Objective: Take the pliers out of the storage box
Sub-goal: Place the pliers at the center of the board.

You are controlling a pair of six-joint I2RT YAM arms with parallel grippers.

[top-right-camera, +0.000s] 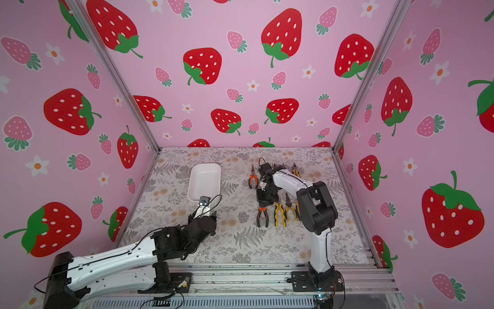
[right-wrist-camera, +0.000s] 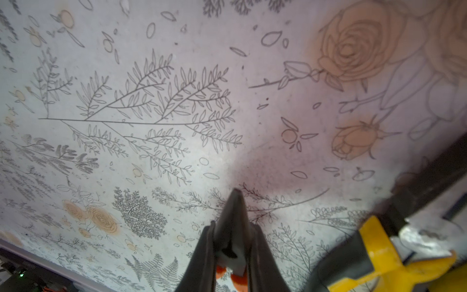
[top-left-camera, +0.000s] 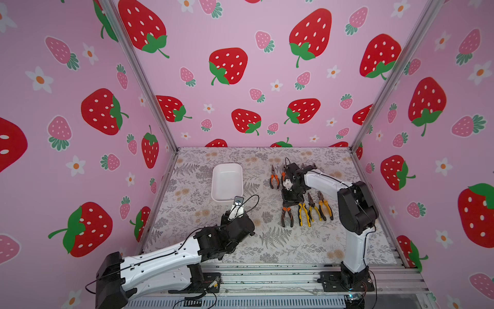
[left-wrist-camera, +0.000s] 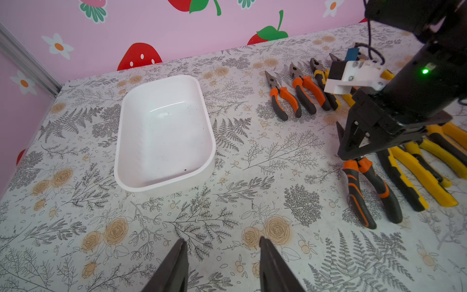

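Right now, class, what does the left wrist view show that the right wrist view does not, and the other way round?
Only the left wrist view: the storage box, nothing in it, the open left claw, and a far row of pliers. Only the right wrist view: close up, the dark nose of the gripped pliers clamped inside the right claw. Both: the right claw, the gripped pliers' orange handles, the yellow-handled pliers and the floral table cover.

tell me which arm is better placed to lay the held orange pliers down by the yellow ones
Right. The right gripper is shut on the orange pliers, low beside the yellow pliers. The left gripper is open, empty, near the white box.
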